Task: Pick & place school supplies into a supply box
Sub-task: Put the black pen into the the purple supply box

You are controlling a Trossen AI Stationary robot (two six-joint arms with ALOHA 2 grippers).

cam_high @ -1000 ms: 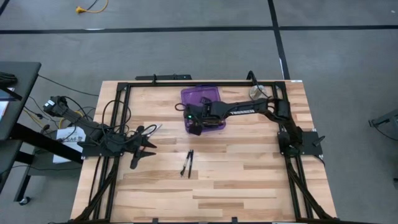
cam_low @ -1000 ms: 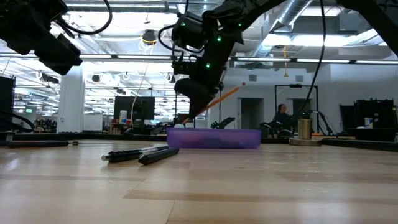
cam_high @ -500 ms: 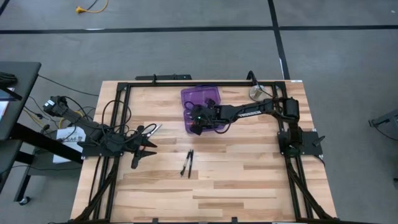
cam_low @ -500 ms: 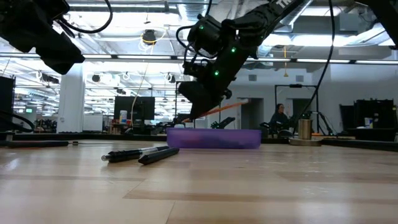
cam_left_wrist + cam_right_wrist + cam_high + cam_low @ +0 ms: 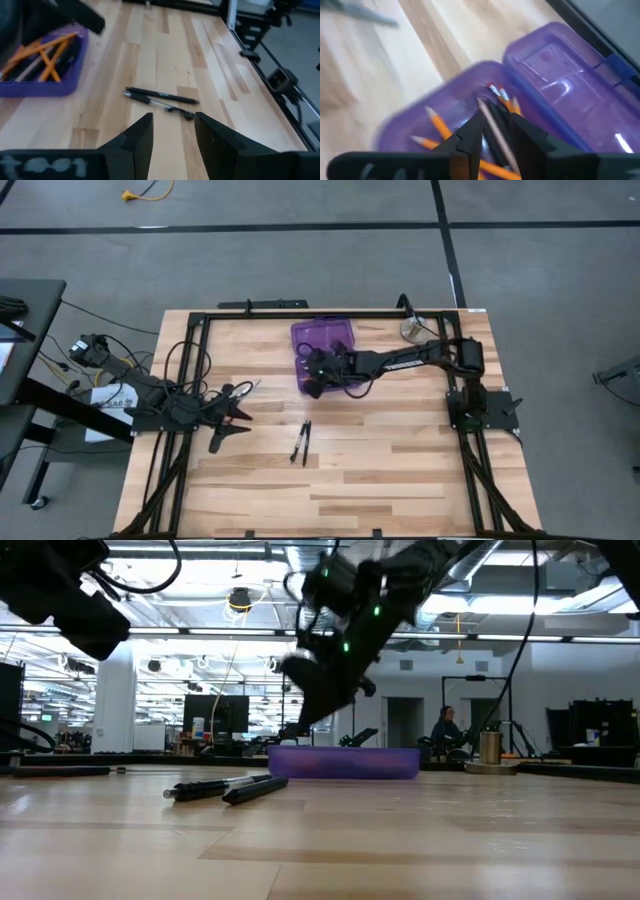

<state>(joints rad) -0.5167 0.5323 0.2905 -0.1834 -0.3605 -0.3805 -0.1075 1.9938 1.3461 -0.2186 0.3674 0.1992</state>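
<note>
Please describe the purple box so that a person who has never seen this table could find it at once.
Look at the wooden table from above and go to the middle of its far edge. There the supply box lies open beneath the right gripper, with orange pencils inside. It is the only translucent purple thing; the two black pens lie loose nearer the table's middle.

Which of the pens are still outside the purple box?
The two black pens lying side by side on the bare table; the other supplies sit in the purple box.

1. Both arms are matte black, built of jointed segments.
2. Green indicator lights glow on the right arm's wrist (image 5: 345,615).
3. Black cables trail beside the left arm (image 5: 150,395).
</note>
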